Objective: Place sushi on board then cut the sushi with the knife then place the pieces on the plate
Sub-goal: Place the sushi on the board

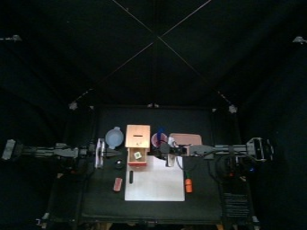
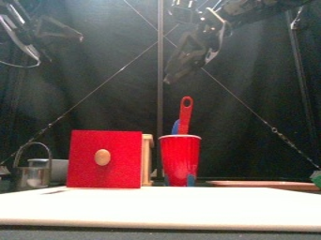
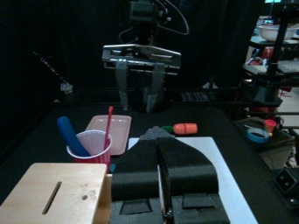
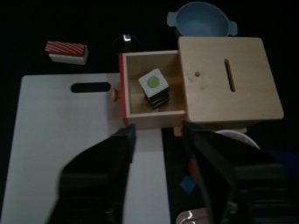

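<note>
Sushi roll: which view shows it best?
The right wrist view: it looks down into the open drawer, where the sushi roll lies. The top view shows only a speck; in the front view the red drawer front hides it; the left wrist view misses it.

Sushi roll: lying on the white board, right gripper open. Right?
No. The sushi roll lies in the open drawer of the wooden box, not on the white board; the right wrist view shows it. The right gripper is open.

Left claw (image 3: 163, 144) seemingly shut, red cup (image 3: 90, 147), pink tray (image 3: 131, 124), white board (image 3: 228, 168)
</note>
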